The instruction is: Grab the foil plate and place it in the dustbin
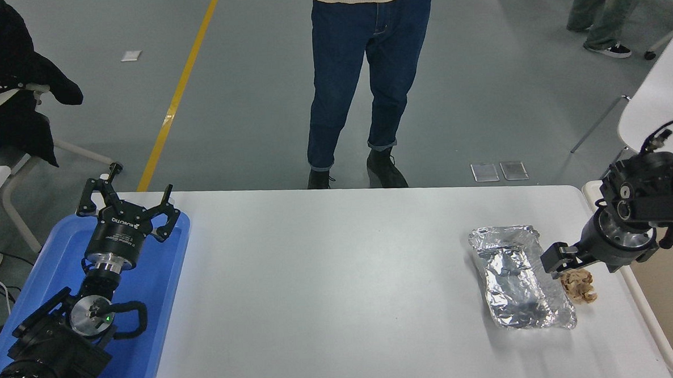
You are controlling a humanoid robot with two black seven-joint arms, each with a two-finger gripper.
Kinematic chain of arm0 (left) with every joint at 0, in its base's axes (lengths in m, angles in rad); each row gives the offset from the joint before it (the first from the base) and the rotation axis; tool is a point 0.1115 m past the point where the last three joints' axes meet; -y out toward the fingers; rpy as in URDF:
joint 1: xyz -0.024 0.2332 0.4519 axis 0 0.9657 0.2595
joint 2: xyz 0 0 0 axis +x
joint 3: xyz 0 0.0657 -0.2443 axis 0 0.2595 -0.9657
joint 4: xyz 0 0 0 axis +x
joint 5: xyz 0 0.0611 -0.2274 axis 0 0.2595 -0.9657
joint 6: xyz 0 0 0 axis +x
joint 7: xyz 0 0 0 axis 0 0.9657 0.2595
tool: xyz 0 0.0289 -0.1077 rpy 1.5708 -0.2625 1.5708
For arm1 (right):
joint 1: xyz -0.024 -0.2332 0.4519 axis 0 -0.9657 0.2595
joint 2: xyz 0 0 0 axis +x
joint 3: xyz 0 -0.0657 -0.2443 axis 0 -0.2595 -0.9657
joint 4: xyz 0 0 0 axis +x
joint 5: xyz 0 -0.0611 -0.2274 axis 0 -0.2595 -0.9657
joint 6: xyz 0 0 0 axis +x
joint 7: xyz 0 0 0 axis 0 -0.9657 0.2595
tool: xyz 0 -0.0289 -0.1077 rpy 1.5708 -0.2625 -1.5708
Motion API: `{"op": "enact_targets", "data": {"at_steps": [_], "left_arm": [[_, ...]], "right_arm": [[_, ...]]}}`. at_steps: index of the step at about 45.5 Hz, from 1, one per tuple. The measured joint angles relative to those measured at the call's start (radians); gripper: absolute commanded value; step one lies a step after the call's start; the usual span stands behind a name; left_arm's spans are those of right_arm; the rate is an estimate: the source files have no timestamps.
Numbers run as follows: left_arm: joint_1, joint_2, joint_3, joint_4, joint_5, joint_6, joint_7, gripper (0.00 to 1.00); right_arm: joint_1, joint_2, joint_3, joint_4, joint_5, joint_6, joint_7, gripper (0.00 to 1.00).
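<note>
The foil plate (519,277) is a crinkled silver tray lying flat on the white table (340,279) at the right. My right gripper (556,259) comes in from the right edge and hovers low by the plate's right rim, just above a small brown paper ball (579,286). It holds nothing that I can see. The beige dustbin (655,323) stands at the table's right end, partly hidden behind my right arm. My left gripper (127,201) is parked open over the blue tray (160,310) at the lower left.
A person in blue jeans (371,79) stands at the table's far edge, near the middle. A white chair (659,101) is behind the dustbin. A dark jacket hangs on a chair (14,89) at the far left.
</note>
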Motion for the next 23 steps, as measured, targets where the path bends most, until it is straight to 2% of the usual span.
{"op": "enact_targets", "data": {"at_steps": [23], "left_arm": [[0.000, 0.000, 0.000, 0.000, 0.000, 0.000, 0.000, 1.00]], "right_arm": [[-0.163, 0.012, 0.078, -0.132, 0.008, -0.048, -0.001, 1.00]]}}
